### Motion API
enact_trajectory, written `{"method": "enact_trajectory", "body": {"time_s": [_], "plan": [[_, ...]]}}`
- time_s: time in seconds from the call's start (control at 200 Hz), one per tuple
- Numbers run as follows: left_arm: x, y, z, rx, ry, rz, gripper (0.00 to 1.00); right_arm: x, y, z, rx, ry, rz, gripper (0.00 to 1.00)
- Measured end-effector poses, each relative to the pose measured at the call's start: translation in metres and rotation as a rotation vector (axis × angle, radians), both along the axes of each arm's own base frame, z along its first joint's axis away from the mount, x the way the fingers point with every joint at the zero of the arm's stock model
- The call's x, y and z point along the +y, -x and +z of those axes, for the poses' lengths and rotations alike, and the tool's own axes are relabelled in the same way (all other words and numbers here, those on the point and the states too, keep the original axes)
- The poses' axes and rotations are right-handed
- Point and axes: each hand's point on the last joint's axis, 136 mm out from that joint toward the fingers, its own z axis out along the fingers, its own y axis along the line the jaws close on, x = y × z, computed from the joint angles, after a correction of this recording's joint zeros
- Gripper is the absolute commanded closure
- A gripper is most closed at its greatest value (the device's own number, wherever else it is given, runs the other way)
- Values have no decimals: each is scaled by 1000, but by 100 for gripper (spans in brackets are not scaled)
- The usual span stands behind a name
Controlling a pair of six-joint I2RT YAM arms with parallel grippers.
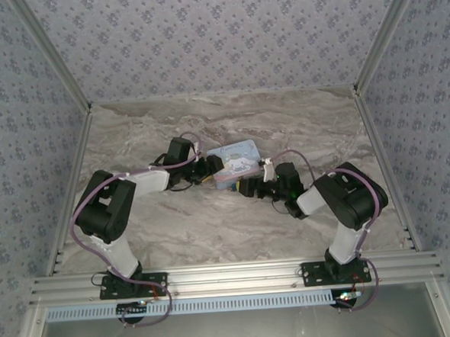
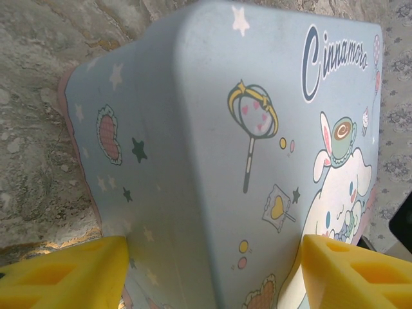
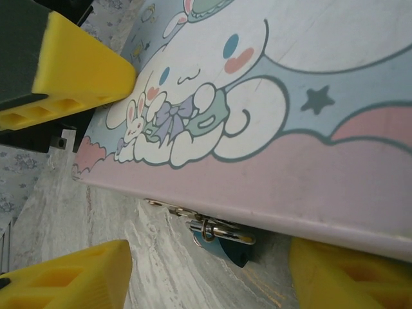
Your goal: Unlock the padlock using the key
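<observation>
Under the tin [image 3: 290, 96] hangs the padlock [image 3: 222, 248]; left gripper [image 2: 212, 257] clamps the tin, right gripper [image 3: 209, 277] sits spread around the padlock; next job's probably fetching the key.

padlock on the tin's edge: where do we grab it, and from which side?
Take the padlock by its teal body: it hangs clear below the pink edge of the tin, while the shackle end sits in the chrome latch. Probably best from the front, low along the table, jaws straddling the body.
</observation>
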Motion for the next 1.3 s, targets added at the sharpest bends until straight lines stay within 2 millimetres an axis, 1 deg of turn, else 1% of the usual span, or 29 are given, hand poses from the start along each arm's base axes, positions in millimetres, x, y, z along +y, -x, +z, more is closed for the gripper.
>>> {"method": "enact_trajectory", "body": {"time_s": [0.45,0.715,0.774,0.864,1.304], "plan": [[1,-1,0,0,-2,7,30,7,-4,-3,-22,-14,13,44],[1,-2,0,-1,-3,8,31,10,-3,-1,-36,-32,34,52],[1,-2,0,-2,-3,9,31,11,-4,0,-40,-35,34,55],[1,-1,0,-1,-3,9,31,11,-4,1,-46,-38,35,58],[1,-2,0,-2,-3,8,31,9,-4,-4,-32,-33,27,77]]}}
